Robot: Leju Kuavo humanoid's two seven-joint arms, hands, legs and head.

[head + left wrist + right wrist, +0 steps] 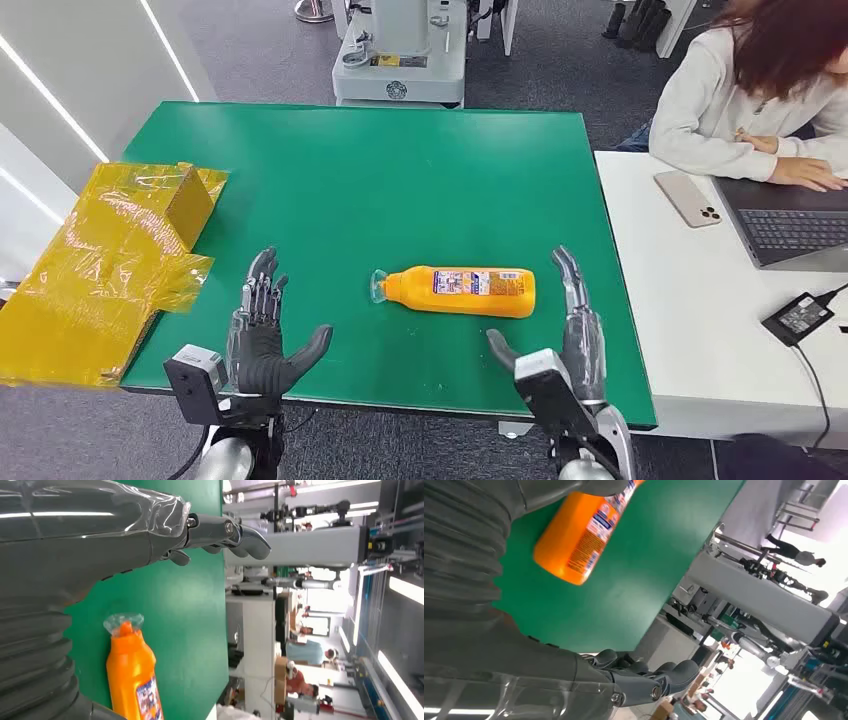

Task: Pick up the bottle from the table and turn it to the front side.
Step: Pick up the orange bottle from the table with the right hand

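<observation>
An orange bottle (463,290) lies on its side on the green table (400,170), its clear cap end toward the left and a printed label facing up. The same bottle (134,678) appears in the left wrist view, and the bottle's base (576,540) in the right wrist view. My left hand (262,335) hovers over the table's near edge, left of the bottle, palm inward, fingers spread, holding nothing. My right hand (565,335) stands to the bottle's right, fingers extended, also holding nothing. Neither hand touches the bottle.
Crumpled yellow packaging and a small cardboard box (110,265) lie at the table's left edge. A white desk (690,330) adjoins on the right with a phone (687,198), a laptop (790,225) and a seated person (760,90). A grey machine (400,55) stands behind the table.
</observation>
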